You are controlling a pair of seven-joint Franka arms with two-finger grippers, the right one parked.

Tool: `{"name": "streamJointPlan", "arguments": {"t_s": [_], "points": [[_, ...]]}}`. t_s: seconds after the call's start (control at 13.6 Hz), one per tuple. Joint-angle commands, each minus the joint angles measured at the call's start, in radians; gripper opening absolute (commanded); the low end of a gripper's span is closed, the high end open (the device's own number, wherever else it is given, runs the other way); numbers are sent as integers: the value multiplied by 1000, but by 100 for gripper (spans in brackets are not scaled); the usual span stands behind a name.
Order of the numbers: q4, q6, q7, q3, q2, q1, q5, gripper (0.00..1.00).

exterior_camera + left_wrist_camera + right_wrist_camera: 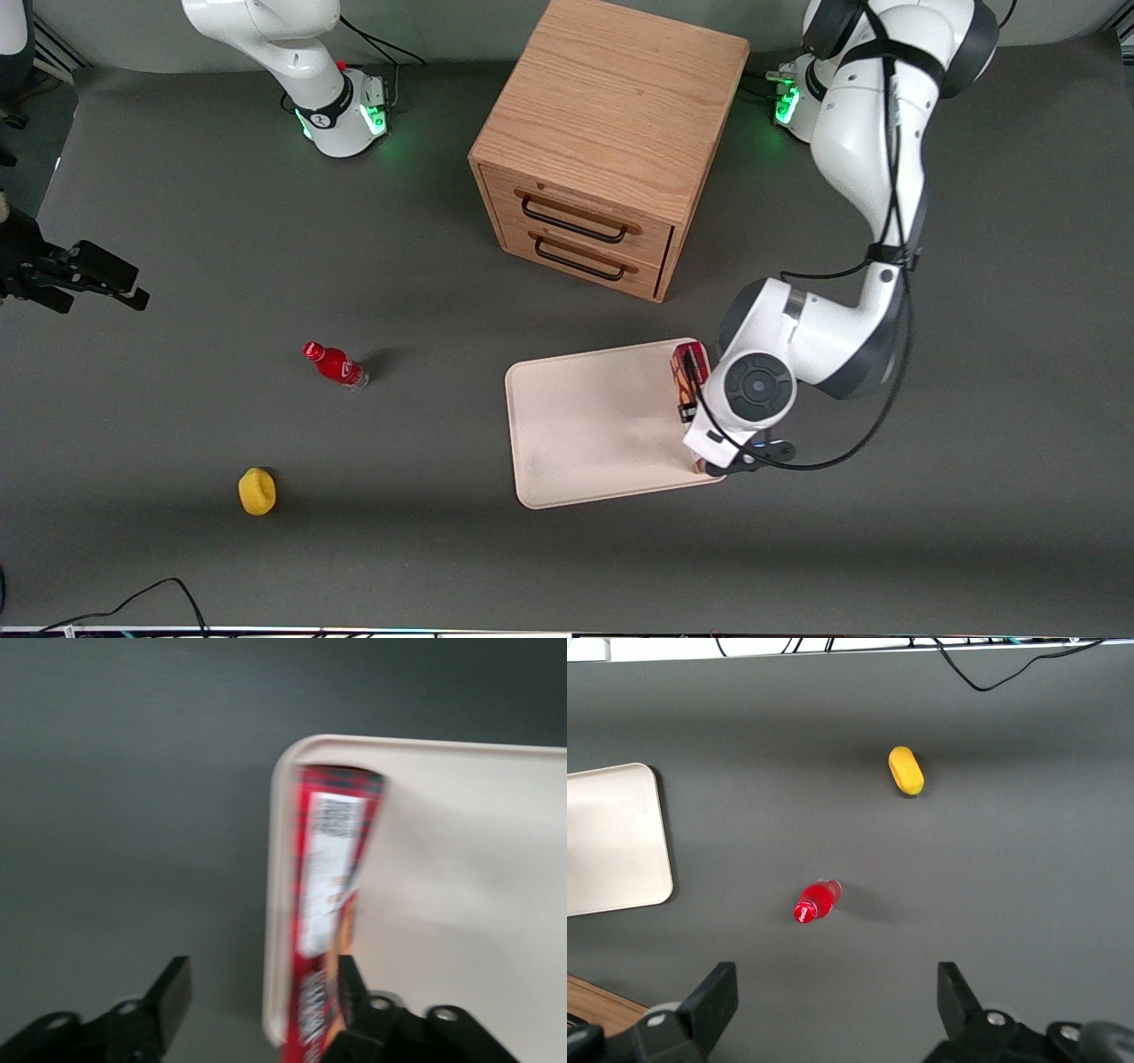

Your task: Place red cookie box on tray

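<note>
The red cookie box (323,904) is a long dark-red carton with a white label patch. It lies in the cream-white tray (461,904) along the rim at the working arm's end. In the front view the box (688,370) shows at that edge of the tray (594,425), partly hidden under the arm's wrist. My left gripper (262,981) is open just above the box, with its fingers straddling the box and the tray rim. One finger (348,979) is next to the box's side, and the other finger (174,990) is over the grey table. In the front view the gripper (702,432) sits under the wrist.
A wooden two-drawer cabinet (611,142) stands farther from the front camera than the tray. A small red bottle (335,364) and a yellow object (257,491) lie toward the parked arm's end of the table. Both also show in the right wrist view, bottle (816,901) and yellow object (905,770).
</note>
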Motion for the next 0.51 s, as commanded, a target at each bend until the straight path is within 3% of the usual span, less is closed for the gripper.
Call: {"name": "streamJointPlan", "arguments": {"t_s": [0.0, 0.15, 0.29, 0.44], "points": [[40, -171, 79, -8, -111, 89, -20, 100], [7, -248, 259, -2, -221, 178, -96, 100], [-80, -291, 408, 2, -318, 238, -92, 100], [-188, -273, 428, 4, -419, 275, -64, 100]]}}
